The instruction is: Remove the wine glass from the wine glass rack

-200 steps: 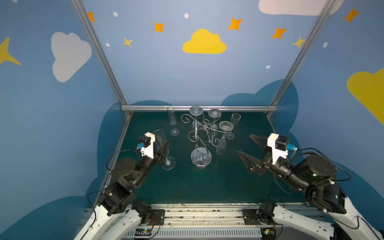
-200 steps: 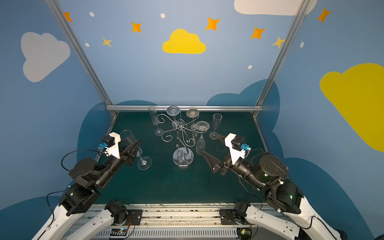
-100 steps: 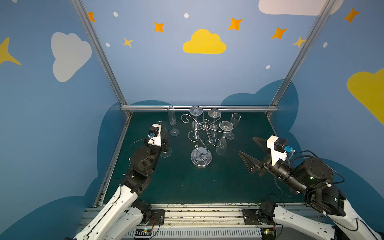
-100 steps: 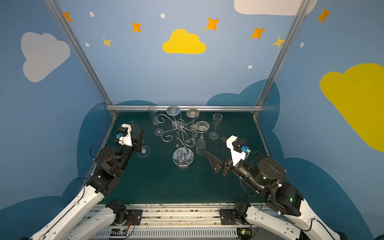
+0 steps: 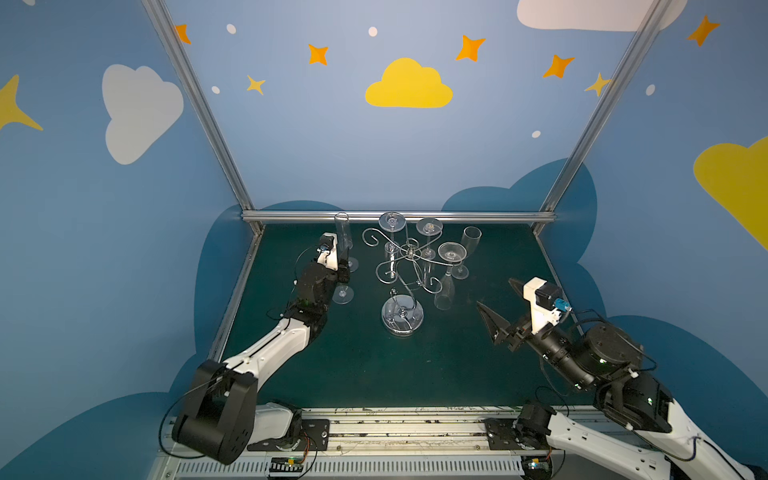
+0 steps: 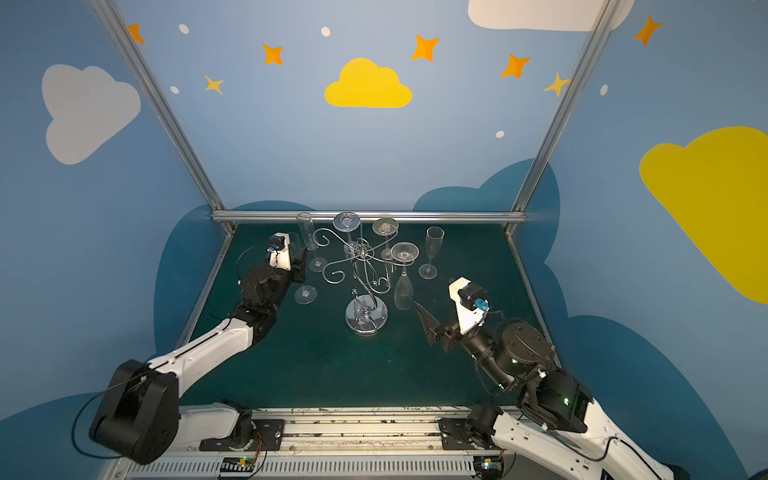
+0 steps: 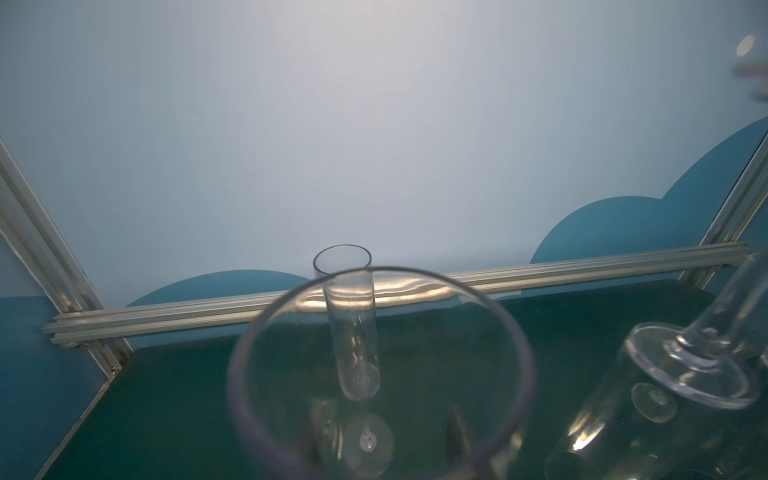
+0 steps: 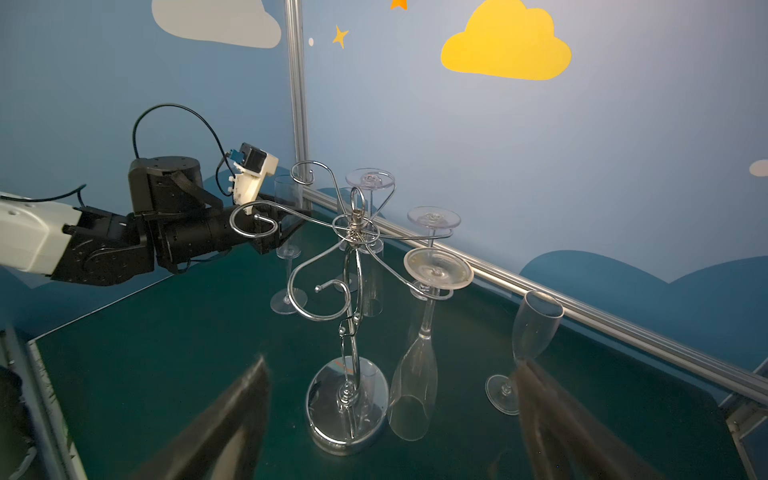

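Mat (image 5: pixel 374 374) dk green w/ rack (image 5: pixel 410 251), walls (image 5: pixel 332 158) blue

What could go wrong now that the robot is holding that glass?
The wine glass in the left gripper is close to an upright flute; a small swing might knock it over. The open right gripper hovers near a hanging glass on the wine glass rack and could bump it.

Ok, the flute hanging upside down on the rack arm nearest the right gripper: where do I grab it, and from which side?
I'd grip the hanging flute on its narrow upper bowl, just below the stem, where the jaws span it. Come from the right gripper side: the wine glass rack post stands behind it there, and the standing flute looks clear of the path.
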`<move>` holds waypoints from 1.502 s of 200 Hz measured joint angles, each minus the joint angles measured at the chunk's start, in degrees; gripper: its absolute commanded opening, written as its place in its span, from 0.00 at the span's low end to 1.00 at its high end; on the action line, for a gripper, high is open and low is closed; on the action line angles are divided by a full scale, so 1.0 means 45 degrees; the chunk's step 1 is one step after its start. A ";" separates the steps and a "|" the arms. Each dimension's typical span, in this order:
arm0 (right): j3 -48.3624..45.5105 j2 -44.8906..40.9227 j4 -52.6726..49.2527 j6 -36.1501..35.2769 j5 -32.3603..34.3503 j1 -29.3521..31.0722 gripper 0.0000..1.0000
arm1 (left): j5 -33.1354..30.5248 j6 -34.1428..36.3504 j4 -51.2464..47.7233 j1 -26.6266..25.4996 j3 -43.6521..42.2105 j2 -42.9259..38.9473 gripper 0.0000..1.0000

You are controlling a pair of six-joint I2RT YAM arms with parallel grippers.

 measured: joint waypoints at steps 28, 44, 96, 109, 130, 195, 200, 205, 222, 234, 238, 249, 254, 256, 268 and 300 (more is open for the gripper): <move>-0.0228 0.0005 0.0559 -0.0466 0.0656 -0.0010 0.92 | 0.0194 -0.0039 0.1049 0.0189 0.0631 0.1447 0.33; -0.0238 0.0073 0.0801 -0.0690 0.0894 -0.0024 0.92 | 0.0248 -0.0063 0.1622 0.0272 0.0937 0.2152 0.34; -0.0403 0.0393 0.1243 -0.1083 0.1166 -0.0296 0.92 | 0.0442 -0.0053 0.2652 0.0379 0.1554 0.3769 0.34; -0.0481 0.0427 0.1292 -0.1112 0.1161 -0.0423 0.92 | 0.0466 0.0000 0.2861 0.0389 0.1608 0.4056 0.34; -0.0515 0.0457 0.1307 -0.1103 0.1117 -0.0607 0.92 | 0.0510 0.0044 0.3181 0.0408 0.1637 0.4493 0.34; -0.0515 0.0437 0.1316 -0.0996 0.0831 -0.0957 0.92 | 0.0549 0.0092 0.3687 0.0461 0.1637 0.5197 0.37; -0.0515 0.0432 0.1316 -0.0991 0.0821 -0.0962 0.92 | 0.0549 0.0097 0.3725 0.0461 0.1637 0.5226 0.38; -0.0515 0.0418 0.1316 -0.0976 0.0821 -0.0976 0.92 | 0.0549 0.0112 0.3774 0.0461 0.1637 0.5251 0.39; -0.0515 0.0398 0.1316 -0.0894 0.0782 -0.1039 0.93 | 0.0544 0.0185 0.3925 0.0461 0.1632 0.5299 0.44; -0.0515 0.0393 0.1316 -0.0826 0.0743 -0.1064 0.92 | 0.0544 0.0248 0.4002 0.0461 0.1608 0.5299 0.46; -0.0515 0.0393 0.1316 -0.0816 0.0733 -0.1073 0.92 | 0.0544 0.0277 0.4022 0.0461 0.1598 0.5299 0.47; -0.0515 0.0393 0.1316 -0.0797 0.0719 -0.1098 0.92 | 0.0539 0.0287 0.4031 0.0461 0.1583 0.5299 0.50; -0.0515 0.0389 0.1316 -0.0782 0.0714 -0.1103 0.92 | 0.0534 0.0296 0.4036 0.0461 0.1559 0.5299 0.52; -0.0515 0.0389 0.1316 -0.0782 0.0709 -0.1107 0.92 | 0.0534 0.0301 0.4036 0.0461 0.1559 0.5299 0.53; -0.0515 0.0384 0.1316 -0.0767 0.0680 -0.1132 0.92 | 0.0539 0.0355 0.4090 0.0461 0.1506 0.5299 0.58; -0.0515 0.0325 0.1307 -0.0763 0.0578 -0.1166 0.92 | 0.0549 0.0437 0.4158 0.0461 0.1365 0.5294 0.65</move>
